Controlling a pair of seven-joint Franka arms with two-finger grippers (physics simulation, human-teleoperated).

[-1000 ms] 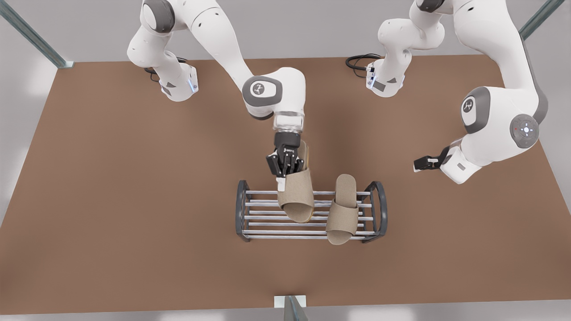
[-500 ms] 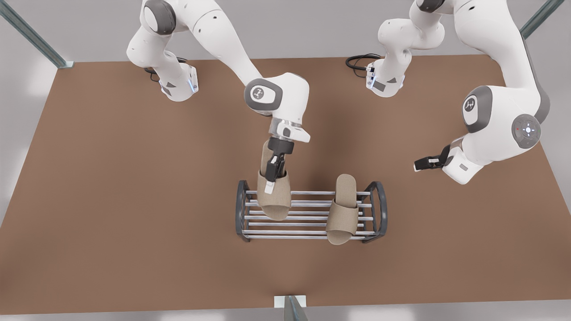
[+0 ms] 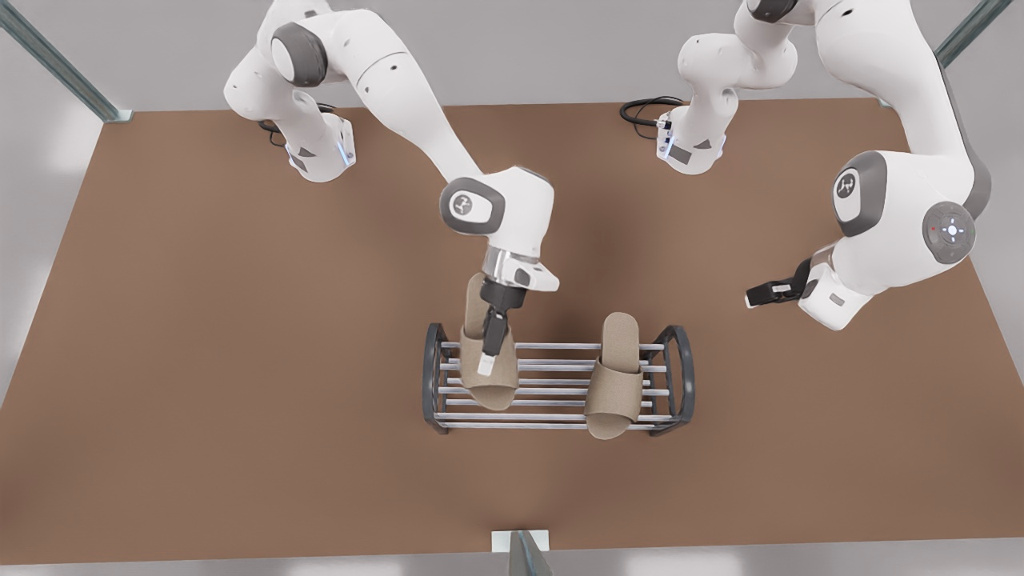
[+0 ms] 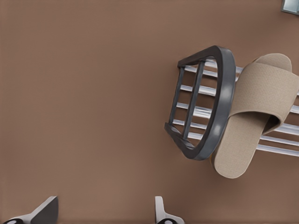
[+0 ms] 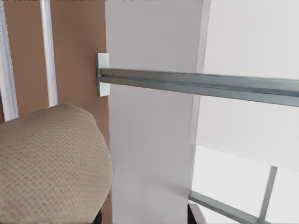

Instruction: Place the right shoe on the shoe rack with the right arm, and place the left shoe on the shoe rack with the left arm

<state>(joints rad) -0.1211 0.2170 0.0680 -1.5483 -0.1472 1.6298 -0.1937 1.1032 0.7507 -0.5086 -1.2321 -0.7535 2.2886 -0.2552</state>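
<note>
Right end effector (image 3: 488, 352) grips right shoe (image 3: 488, 376) over shoe rack (image 3: 436, 376).

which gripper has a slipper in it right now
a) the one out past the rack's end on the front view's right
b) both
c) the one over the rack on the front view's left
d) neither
c: the right gripper is shut on the right shoe over the shoe rack, while the left gripper hangs open and empty beyond the rack's end, the left shoe already lying on the rods.
</note>
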